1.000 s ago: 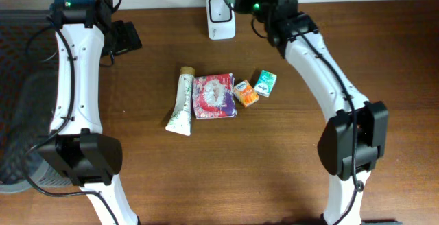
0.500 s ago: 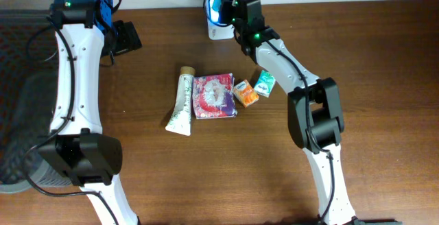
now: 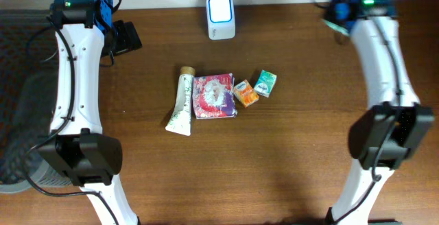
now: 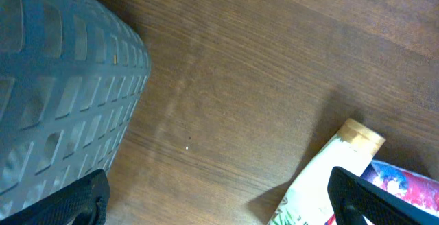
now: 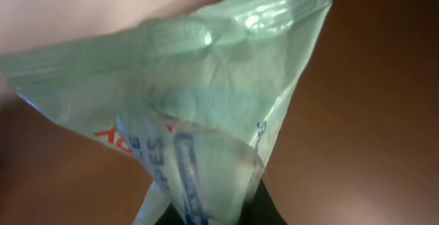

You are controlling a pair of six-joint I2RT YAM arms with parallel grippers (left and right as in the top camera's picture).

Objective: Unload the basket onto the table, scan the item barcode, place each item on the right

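A pale green wipes packet [image 5: 206,101] hangs pinched at its lower end in my right gripper [image 5: 209,211], which is shut on it. From above, that gripper [image 3: 341,12] is raised at the table's back right, well to the right of the white barcode scanner [image 3: 221,16]. My left gripper [image 3: 125,38] stands wide open at the back left. In its own view the left gripper [image 4: 219,211] has bare wood and part of the white tube between its black fingertips [image 4: 79,201].
A white tube [image 3: 180,101], a red packet [image 3: 215,96], a small orange box [image 3: 245,92] and a small green box [image 3: 265,84] lie in a row mid-table. A grey basket [image 4: 62,95] sits off the left edge. The tube [image 4: 329,177] lies beside the left gripper's right finger.
My right arm has swung from over the scanner to the back right corner, carrying the wipes packet. The left arm and the items on the table have not moved.
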